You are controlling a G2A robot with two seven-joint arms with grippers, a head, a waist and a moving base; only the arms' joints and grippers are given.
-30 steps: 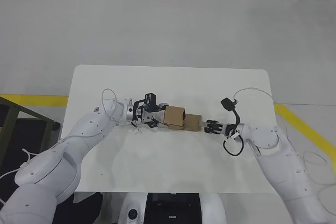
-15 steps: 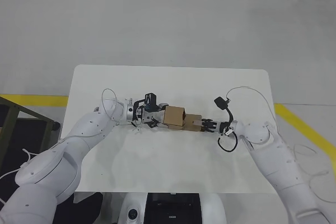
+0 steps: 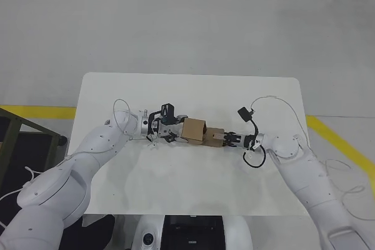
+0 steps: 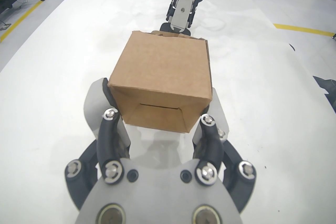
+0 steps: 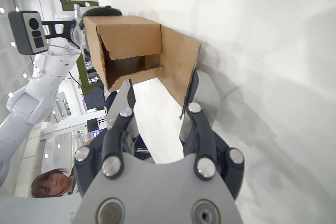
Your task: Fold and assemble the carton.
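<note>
A brown carton [image 3: 193,130] is held on its side above the middle of the white table [image 3: 112,94]. My left gripper [image 3: 169,133] is shut on the carton [image 4: 162,70], with one finger [image 4: 95,96] on each side wall of its closed end. The far end is open and one flap [image 5: 178,64] sticks out above the table. My right gripper [image 5: 162,91] is open and straddles that flap's edge; one finger [image 5: 203,87] rests beside the flap and the other is at the mouth. The right gripper [image 4: 181,22] also shows just beyond the carton.
The right arm's cable [image 3: 272,103] loops over the table behind it. A green rack [image 3: 12,134] stands off the table's left side. Bare table surface lies in front of and behind the carton.
The right arm has moved left along the table until its open fingers reached the carton's outstretched flap. The left gripper and the carton have kept still.
</note>
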